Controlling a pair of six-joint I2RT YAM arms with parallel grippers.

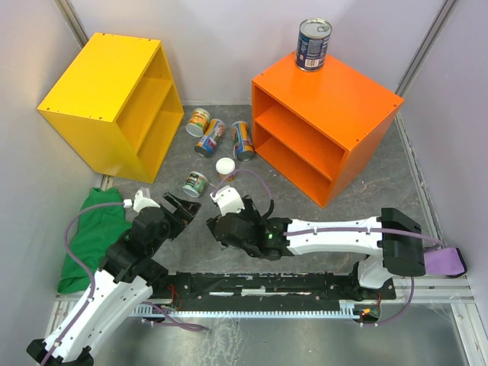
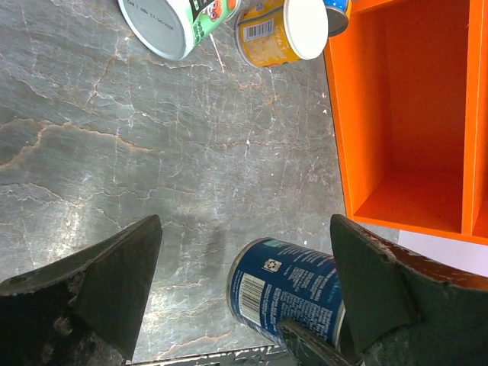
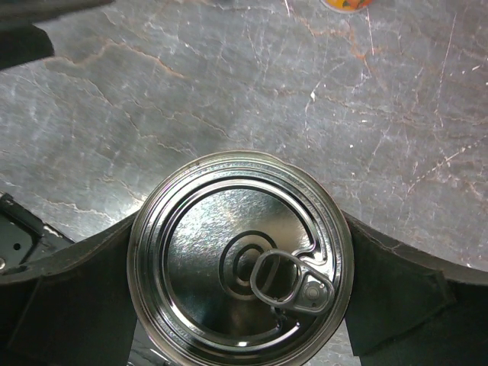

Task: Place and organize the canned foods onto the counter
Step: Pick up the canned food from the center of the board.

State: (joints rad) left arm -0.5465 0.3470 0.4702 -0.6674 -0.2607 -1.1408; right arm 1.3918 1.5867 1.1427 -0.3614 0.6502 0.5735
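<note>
Tin (image 3: pixel 240 290), silver pull-tab top up, near the middle of the table (image 2: pixel 152 152), well away from the counter (image 1: pixel 335 99), to its left and nearer to me. I see the right gripper (image 3: pixel 241 236) clamped on it, one jaw against each side of its wall. I cannot tell whether the tin's base rests on the table. A second tin (image 1: pixel 313 44) stands upright at the far corner of the counter's top. Three cans (image 1: pixel 210 137) lie on their sides at the far middle of the table, between the counter and the yellow cabinet (image 1: pixel 99 84). Nearer to me a white-lidded can (image 1: pixel 225 165) stands upright. A green-labelled can (image 1: pixel 195 184) lies on its side just to its left. The left gripper (image 2: pixel 244 229) hangs over bare table just left of the tin, jaws wide apart and holding nothing. A green cloth (image 1: pixel 91 229) lies at the table's left edge, beside the left arm.
</note>
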